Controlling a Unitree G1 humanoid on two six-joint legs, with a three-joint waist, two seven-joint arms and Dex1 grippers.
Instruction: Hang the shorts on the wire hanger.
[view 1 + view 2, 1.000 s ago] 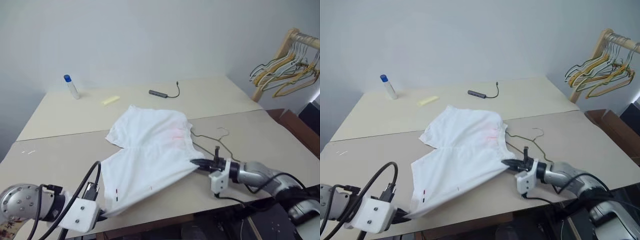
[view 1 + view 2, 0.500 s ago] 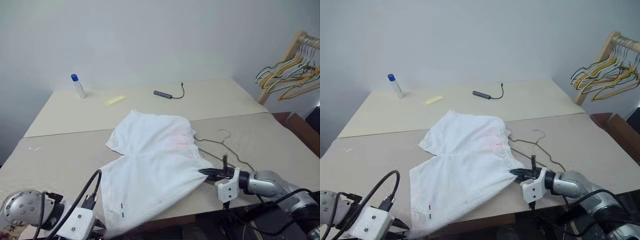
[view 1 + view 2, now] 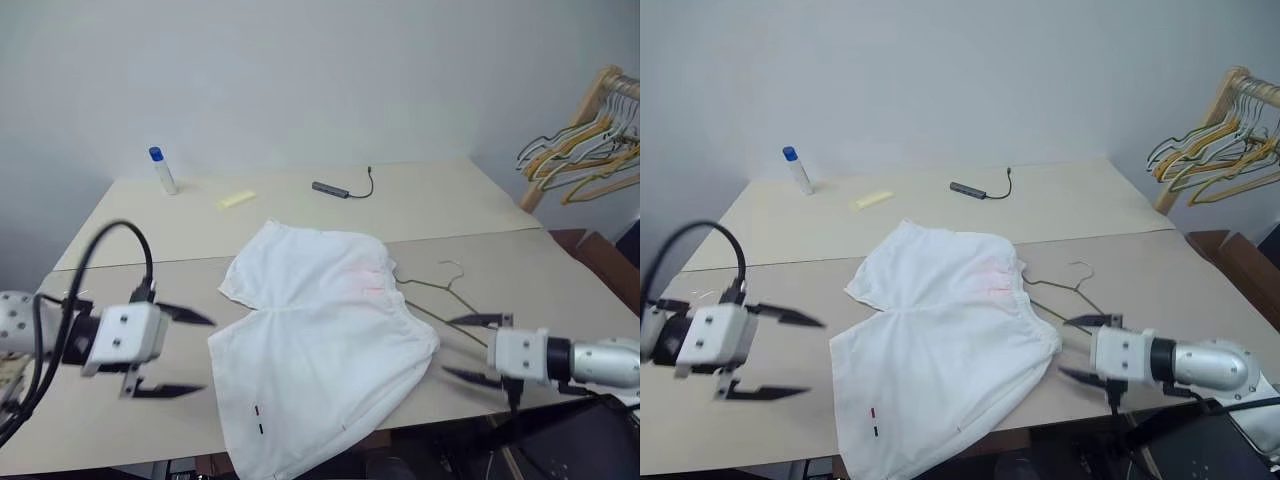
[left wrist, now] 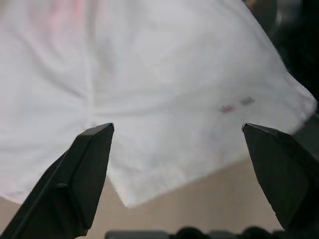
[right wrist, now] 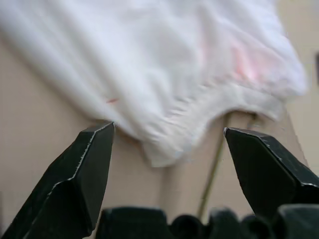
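A: Surface?

B: A pale beige table [image 3: 480, 205] is standing against a plain grey-white wall [image 3: 300, 70], with a seam running across it from side to side. At the far left corner a small white bottle with a blue cap [image 3: 162, 171] is standing upright; near it a flat yellow strip [image 3: 234, 200] is lying by the far edge. Toward the middle of the far edge a thin black cable with a grey adapter [image 3: 340, 188] is lying.

A: Task items?

B: The large white cloth shorts [image 3: 320, 340] are lying spread across the middle of the table, one leg hem drooping over the near edge, with the faint pink blotch facing up. The thin olive-grey wire hanger [image 3: 440, 292] is lying flat just beside their right side, its left end tucked under the waistband, its hook pointing to the far edge.

A: Claws?

B: The left gripper [image 3: 185, 352] is hovering over the near left part of the table, fingers spread wide, gripping nothing. The right gripper [image 3: 472, 348] is hanging at the near right edge, fingers also wide apart, holding nothing, close to the waistband.

A: Room?

B: Beyond the far right corner a light wooden rack [image 3: 570, 130] is carrying bunched yellow and green hangers [image 3: 585, 160].
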